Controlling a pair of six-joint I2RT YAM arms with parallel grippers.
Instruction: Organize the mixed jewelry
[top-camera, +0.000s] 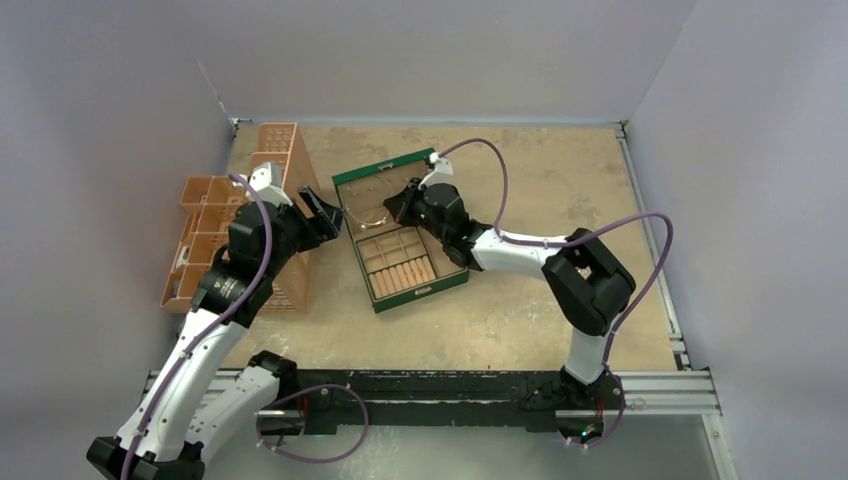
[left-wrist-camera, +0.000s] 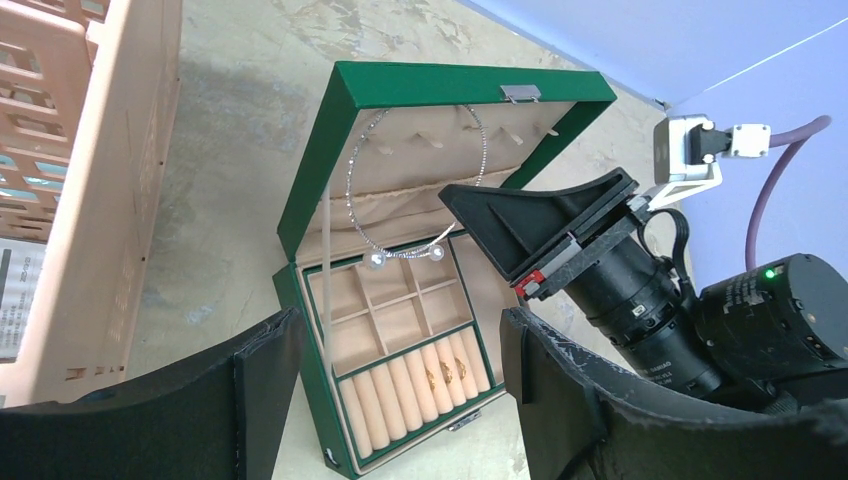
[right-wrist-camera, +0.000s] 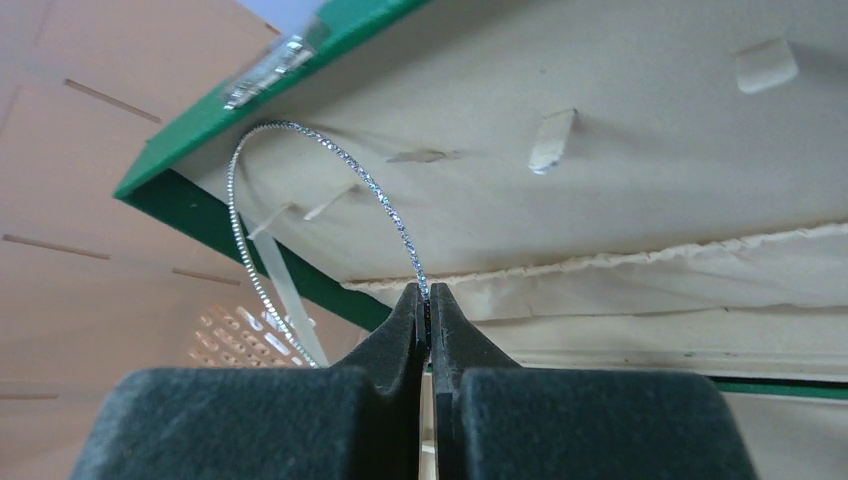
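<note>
Chain (right-wrist-camera: 370, 180), glittery silver (thin, curved), pinched by right pincer (right-wrist-camera: 428, 300).

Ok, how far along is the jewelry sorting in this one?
Done: a few gold rings sit in the ring rolls of the open green box. In hand: the right gripper is shut on the glittery silver chain, holding it against the lid near the hooks; the left gripper hovers open and empty. Left: hanging and releasing the chain; whether it has caught a hook I cannot tell.
</note>
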